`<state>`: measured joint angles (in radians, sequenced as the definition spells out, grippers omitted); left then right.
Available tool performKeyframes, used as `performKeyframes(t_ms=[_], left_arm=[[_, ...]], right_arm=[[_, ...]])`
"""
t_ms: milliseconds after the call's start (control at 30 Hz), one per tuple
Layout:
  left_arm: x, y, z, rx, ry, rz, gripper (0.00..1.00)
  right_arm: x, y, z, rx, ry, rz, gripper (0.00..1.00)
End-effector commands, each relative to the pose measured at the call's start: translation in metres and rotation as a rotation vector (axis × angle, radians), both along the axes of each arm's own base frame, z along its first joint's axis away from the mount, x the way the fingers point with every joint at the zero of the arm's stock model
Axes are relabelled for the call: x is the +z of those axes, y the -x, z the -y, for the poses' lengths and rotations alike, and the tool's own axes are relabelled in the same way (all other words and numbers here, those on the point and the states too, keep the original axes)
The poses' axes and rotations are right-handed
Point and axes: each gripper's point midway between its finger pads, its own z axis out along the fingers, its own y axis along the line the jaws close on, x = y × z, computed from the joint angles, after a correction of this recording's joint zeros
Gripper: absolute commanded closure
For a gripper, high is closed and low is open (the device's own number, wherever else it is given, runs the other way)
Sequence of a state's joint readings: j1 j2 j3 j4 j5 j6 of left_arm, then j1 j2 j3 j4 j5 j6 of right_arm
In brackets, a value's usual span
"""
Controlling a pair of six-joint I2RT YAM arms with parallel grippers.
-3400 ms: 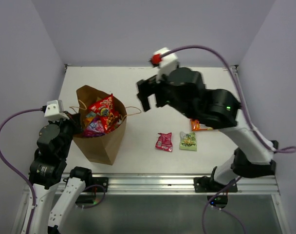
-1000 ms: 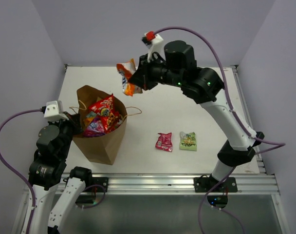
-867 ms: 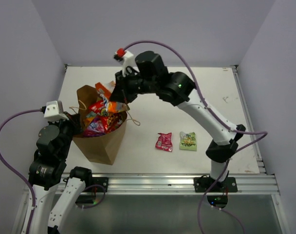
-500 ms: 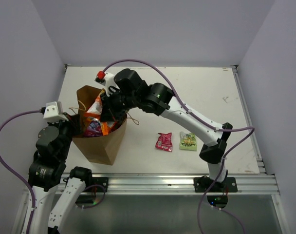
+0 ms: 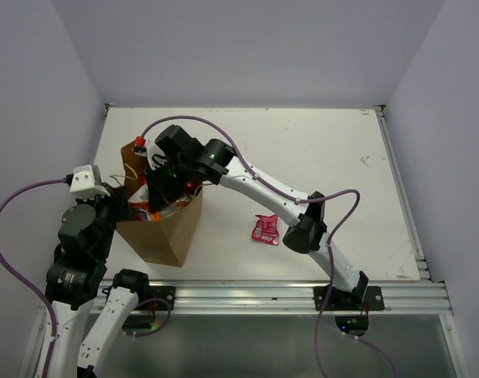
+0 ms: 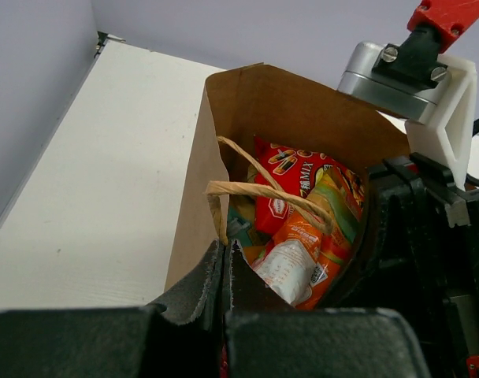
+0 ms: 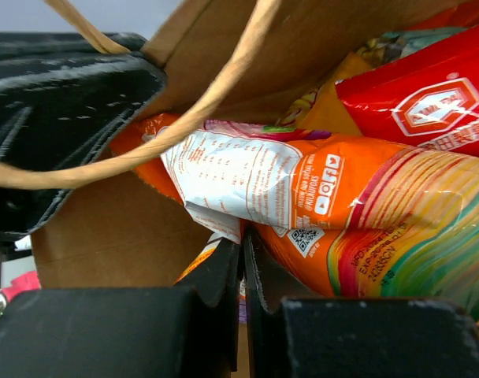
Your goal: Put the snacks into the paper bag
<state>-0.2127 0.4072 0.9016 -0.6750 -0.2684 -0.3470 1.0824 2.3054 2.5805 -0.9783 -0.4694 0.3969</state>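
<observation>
The brown paper bag point(image 5: 162, 233) stands upright at the left, holding several snacks. My right gripper point(image 5: 163, 189) reaches down into its mouth. In the right wrist view its jaws point(image 7: 242, 241) stand almost together, pinching the white edge of an orange packet point(image 7: 358, 213) that lies on the other packets. A red packet point(image 6: 289, 183) stands behind it. My left gripper point(image 6: 226, 246) is shut on the bag's left rim point(image 6: 191, 236), beside a twisted handle point(image 6: 265, 193). A pink packet point(image 5: 265, 228) lies on the table right of the bag.
The right arm's elbow point(image 5: 304, 230) hangs low over the table just right of the pink packet and covers what lies under it. The white table point(image 5: 334, 157) is walled at the back and both sides. A metal rail point(image 5: 247, 295) runs along the near edge.
The right arm has swung left from high above the table, carrying the orange packet, and lowered it into the bag. The left gripper has kept its hold on the rim.
</observation>
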Motion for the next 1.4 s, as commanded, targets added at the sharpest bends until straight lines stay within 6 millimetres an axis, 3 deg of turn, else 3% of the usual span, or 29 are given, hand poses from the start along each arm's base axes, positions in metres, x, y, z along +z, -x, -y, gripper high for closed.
performKeyframes(t_ms=[0, 33, 100, 133, 167, 200, 267, 333, 367, 433, 500, 533, 567, 633, 667, 700, 733, 767, 867, 900, 1033, 1233, 1367], left_arm=[[0.024, 0.0, 0.004, -0.027, 0.006, 0.082, 1.0], [0.023, -0.001, 0.004, -0.027, 0.004, 0.081, 1.0], [0.023, -0.002, 0.005, -0.03, 0.005, 0.082, 1.0], [0.022, -0.002, 0.005, -0.03, 0.006, 0.079, 1.0], [0.022, -0.003, 0.006, -0.033, 0.006, 0.079, 1.0], [0.022, -0.002, 0.006, -0.034, 0.008, 0.079, 1.0], [0.021, -0.003, 0.006, -0.034, 0.006, 0.078, 1.0], [0.022, -0.003, 0.006, -0.033, 0.006, 0.078, 1.0], [0.022, -0.002, 0.006, -0.031, 0.006, 0.078, 1.0], [0.022, -0.002, 0.006, -0.031, 0.006, 0.079, 1.0], [0.021, -0.002, 0.006, -0.033, 0.006, 0.079, 1.0], [0.021, -0.002, 0.007, -0.036, 0.009, 0.078, 1.0], [0.02, -0.002, 0.007, -0.035, 0.01, 0.077, 1.0], [0.019, -0.002, 0.007, -0.036, 0.014, 0.077, 1.0], [0.019, -0.002, 0.007, -0.036, 0.014, 0.077, 1.0], [0.019, -0.002, 0.007, -0.036, 0.015, 0.077, 1.0], [0.019, -0.002, 0.007, -0.035, 0.016, 0.075, 1.0], [0.018, -0.002, 0.007, -0.033, 0.016, 0.074, 1.0], [0.018, -0.003, 0.008, -0.038, 0.012, 0.069, 1.0], [0.018, -0.003, 0.008, -0.041, 0.013, 0.069, 1.0], [0.02, -0.002, 0.007, -0.037, 0.011, 0.069, 1.0], [0.018, -0.001, 0.005, -0.027, 0.004, 0.066, 1.0], [0.017, -0.001, 0.004, -0.024, 0.003, 0.065, 1.0]], right_arm=[[0.0, 0.016, 0.008, 0.046, 0.029, -0.023, 0.88], [0.009, 0.014, 0.011, 0.039, 0.017, 0.008, 0.82], [0.029, 0.006, 0.015, 0.024, -0.021, 0.1, 0.49], [0.06, 0.005, 0.025, 0.004, -0.071, 0.161, 0.39], [0.076, -0.005, 0.03, -0.032, -0.096, 0.238, 0.3], [0.096, -0.007, 0.038, -0.056, -0.126, 0.289, 0.29], [0.166, -0.004, 0.067, -0.111, -0.259, 0.419, 0.26], [0.19, -0.012, 0.09, -0.218, -0.282, 0.504, 0.21], [0.222, -0.007, 0.119, -0.284, -0.356, 0.55, 0.18], [0.238, -0.018, 0.156, -0.425, -0.354, 0.623, 0.15], [0.227, -0.022, 0.198, -0.517, -0.272, 0.67, 0.13], [0.213, -0.036, 0.218, -0.618, -0.185, 0.705, 0.13], [0.18, -0.038, 0.235, -0.652, -0.082, 0.695, 0.13], [0.138, -0.046, 0.256, -0.743, 0.052, 0.681, 0.12], [0.089, -0.048, 0.268, -0.796, 0.173, 0.625, 0.11], [0.07, -0.05, 0.281, -0.842, 0.205, 0.579, 0.11], [0.046, -0.049, 0.287, -0.856, 0.237, 0.523, 0.11], [-0.003, -0.041, 0.285, -0.841, 0.282, 0.422, 0.11], [-0.052, -0.049, 0.291, -0.892, 0.293, 0.319, 0.12], [-0.085, -0.048, 0.299, -0.889, 0.367, 0.283, 0.12], [-0.12, -0.058, 0.298, -0.898, 0.439, 0.257, 0.12], [-0.146, -0.077, 0.287, -0.889, 0.456, 0.241, 0.13], [-0.185, -0.08, 0.286, -0.877, 0.508, 0.185, 0.14]])
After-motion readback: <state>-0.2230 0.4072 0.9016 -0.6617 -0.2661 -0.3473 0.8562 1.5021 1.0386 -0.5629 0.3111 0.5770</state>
